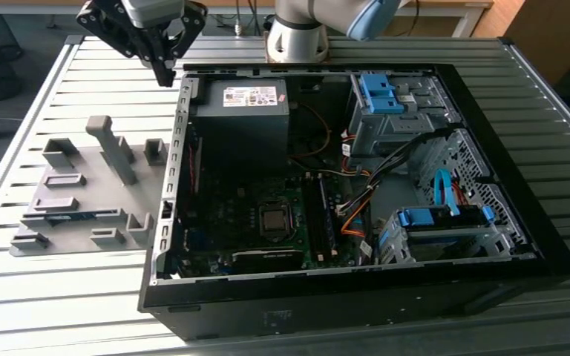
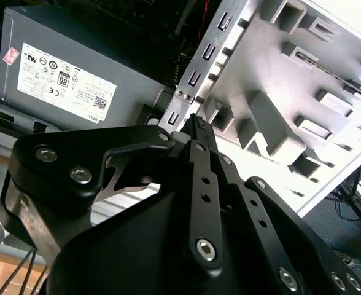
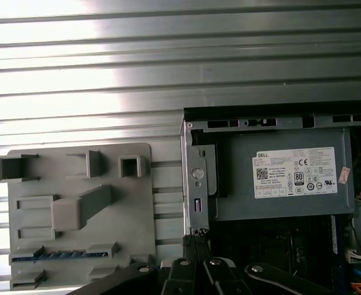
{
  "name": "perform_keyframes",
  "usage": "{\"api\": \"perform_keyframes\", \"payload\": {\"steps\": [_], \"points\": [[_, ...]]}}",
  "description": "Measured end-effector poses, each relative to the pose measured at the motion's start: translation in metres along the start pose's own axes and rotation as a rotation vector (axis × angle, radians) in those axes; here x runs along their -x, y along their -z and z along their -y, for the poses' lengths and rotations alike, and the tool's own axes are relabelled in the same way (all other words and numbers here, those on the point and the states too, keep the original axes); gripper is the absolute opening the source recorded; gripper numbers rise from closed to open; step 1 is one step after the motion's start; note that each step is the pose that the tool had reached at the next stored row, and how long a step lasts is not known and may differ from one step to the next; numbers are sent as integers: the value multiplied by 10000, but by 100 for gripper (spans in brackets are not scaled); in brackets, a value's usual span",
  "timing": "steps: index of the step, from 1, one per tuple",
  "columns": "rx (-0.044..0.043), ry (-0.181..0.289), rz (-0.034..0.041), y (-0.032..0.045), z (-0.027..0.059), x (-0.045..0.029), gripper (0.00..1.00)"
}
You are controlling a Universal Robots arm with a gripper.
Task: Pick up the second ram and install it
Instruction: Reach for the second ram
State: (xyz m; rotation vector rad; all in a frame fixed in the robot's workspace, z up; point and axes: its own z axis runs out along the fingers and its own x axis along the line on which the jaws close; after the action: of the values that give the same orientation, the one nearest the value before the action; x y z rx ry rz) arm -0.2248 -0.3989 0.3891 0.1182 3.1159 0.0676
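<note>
Reaching, I judged: my black tool [image 1: 167, 78] hung pressed together, empty, well apart from the thin blue-green ram stick [image 1: 67, 216] — gripping it would need the tool spread.

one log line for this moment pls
gripper: shut, empty, by corner of case | second ram: lying in grey fixture, untouched | install: not done

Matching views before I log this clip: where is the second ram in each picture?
Exterior view: second ram in the grey fixture plate, at the exterior view's left.
First wrist view: blue strip between two plate blocks.
Second wrist view: probably the thin dark strip in a plate slot.
Shared landmark: labelled power supply.
</note>
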Motion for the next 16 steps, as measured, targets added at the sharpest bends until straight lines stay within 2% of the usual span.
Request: {"api": "perform_keyframes", "payload": {"steps": [16], "points": [[-1, 0, 0, 2, 10, -129, 11]]}}
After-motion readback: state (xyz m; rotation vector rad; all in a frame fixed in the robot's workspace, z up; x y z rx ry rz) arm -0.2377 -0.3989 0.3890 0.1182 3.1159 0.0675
